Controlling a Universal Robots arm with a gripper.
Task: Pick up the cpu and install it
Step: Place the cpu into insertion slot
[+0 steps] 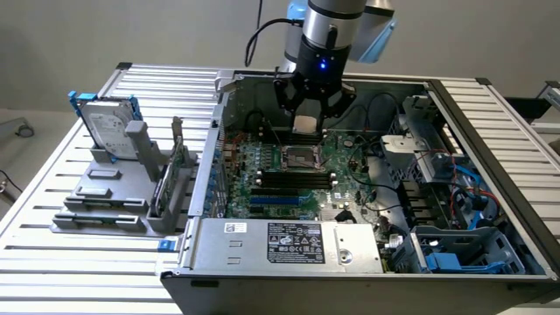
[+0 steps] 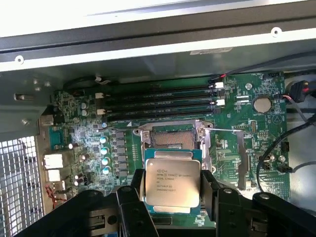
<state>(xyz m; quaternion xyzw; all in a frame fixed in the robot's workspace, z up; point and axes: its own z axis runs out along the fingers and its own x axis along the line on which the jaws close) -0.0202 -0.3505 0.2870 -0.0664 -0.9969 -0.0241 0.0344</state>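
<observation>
plain grey wall [image 1: 131, 33] behind a slatted aluminium table [image 1: 79, 262], pale floor [image 1: 18, 147]

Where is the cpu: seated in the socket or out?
Out. The gripper holds the cpu between its fingers, clear of the socket, which sits empty.

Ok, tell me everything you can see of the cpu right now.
The cpu is a small flat square chip with a dull silver metal top bearing printed lettering and a thin green edge around it. The gripper holds it by two opposite sides between black fingers, its top facing the wrist camera. It hangs above the green board, near the open socket and not yet seated in it.
</observation>
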